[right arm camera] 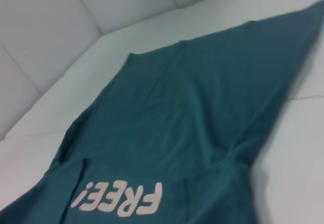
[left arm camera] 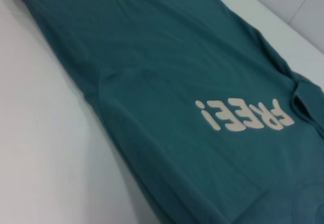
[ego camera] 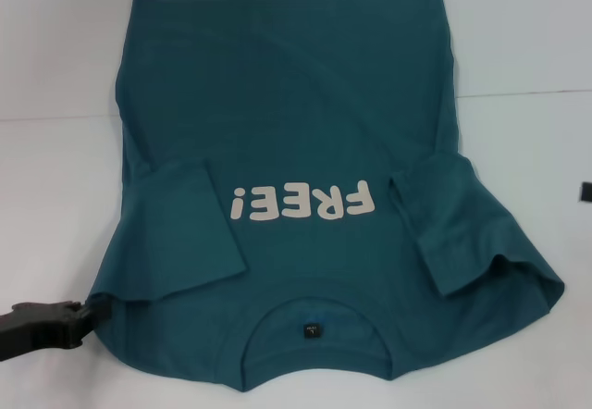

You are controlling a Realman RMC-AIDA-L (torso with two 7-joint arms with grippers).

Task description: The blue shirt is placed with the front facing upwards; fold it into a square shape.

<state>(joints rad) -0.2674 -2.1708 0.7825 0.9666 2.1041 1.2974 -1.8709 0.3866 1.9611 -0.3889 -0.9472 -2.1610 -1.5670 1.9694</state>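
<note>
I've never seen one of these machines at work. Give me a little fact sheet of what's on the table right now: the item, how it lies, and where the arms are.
item: blue shirt, spread on a white table
face up: front, with the "FREE!" print showing
collar: nearest the robot, black neck tag visible
sleeves: both folded inward onto the chest
body: not yet folded, hem at the far side
left tool: at the shirt's near left shoulder corner, at the fabric's edge
right tool: only a dark sliver at the right edge of the head view
</note>
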